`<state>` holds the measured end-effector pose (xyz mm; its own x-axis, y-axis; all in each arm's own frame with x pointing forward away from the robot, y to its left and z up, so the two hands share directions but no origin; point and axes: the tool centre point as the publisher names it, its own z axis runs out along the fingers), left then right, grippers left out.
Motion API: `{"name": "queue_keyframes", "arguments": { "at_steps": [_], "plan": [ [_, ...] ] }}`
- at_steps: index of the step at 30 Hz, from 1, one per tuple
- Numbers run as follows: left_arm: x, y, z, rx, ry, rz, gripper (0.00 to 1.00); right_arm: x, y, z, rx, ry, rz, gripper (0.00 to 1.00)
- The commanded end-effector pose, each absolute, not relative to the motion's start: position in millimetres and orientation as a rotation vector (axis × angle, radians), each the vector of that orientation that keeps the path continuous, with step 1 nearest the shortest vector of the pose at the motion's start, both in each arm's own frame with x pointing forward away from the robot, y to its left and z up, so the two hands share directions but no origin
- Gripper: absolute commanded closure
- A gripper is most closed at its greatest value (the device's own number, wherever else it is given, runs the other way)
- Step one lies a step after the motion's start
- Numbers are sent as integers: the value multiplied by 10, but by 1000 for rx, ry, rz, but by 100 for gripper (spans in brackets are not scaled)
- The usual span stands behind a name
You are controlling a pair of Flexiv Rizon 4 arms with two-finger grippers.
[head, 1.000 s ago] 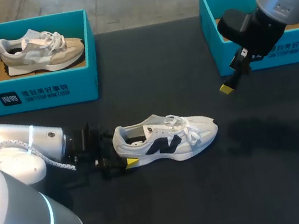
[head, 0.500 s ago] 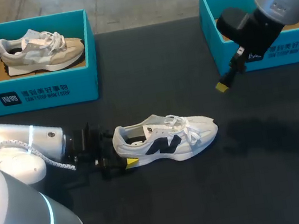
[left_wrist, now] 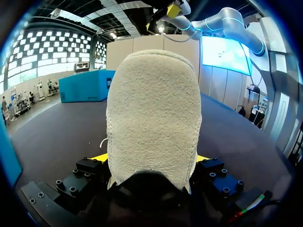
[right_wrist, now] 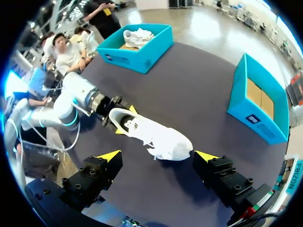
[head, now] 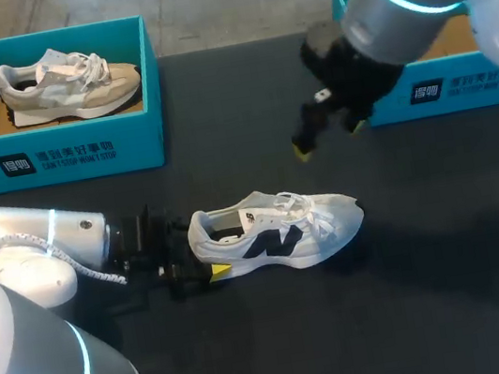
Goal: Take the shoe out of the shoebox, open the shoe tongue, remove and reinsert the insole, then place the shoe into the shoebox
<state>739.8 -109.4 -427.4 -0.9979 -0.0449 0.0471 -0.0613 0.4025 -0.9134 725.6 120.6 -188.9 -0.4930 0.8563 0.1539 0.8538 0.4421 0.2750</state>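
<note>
Two teal shoeboxes stand at the far side of the black table (head: 285,352), well apart. The left shoebox (head: 54,151) holds a beige shoe (head: 67,83) lying on its sole. The right shoebox (head: 475,83) shows only a bare cardboard floor in the right wrist view.

Outside both boxes, the white shoe (head: 280,230), with a dark mark on its side, rests upright on its sole near the middle of the table. Its toe points toward the robot's right and its laces lie over the tongue.

The left gripper (head: 206,251) lies low along the table at the shoe's heel, with its fingers closed against the heel from both sides. The head view shows one yellow tip on the near side, and the right wrist view shows a tip on each side. In the left wrist view the heel's pale, fuzzy surface fills the space between the two tips.

The right gripper (head: 327,137) hangs in the air above the table, beyond the shoe and between the two boxes, touching nothing. Its fingers are spread wide and hold nothing. Its own view looks down from well above, with the shoe showing between them.
</note>
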Motion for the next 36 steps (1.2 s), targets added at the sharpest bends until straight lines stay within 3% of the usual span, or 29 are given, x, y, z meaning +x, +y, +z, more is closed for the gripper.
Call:
{"name": "queue_keyframes", "arguments": {
  "at_steps": [1,22,36],
  "plan": [
    [7412,-1104,-4322,99,-2619,1702,100,7383,1577,-1877,1648,2625,293,0],
    [7412,-1104,-4322,99,-2619,1702,100,7151,2512,-2008,1950,2315,-88,0],
    [7412,-1104,-4322,99,-2619,1702,100,7087,2919,-2413,1998,2252,-200,0]
  ]
}}
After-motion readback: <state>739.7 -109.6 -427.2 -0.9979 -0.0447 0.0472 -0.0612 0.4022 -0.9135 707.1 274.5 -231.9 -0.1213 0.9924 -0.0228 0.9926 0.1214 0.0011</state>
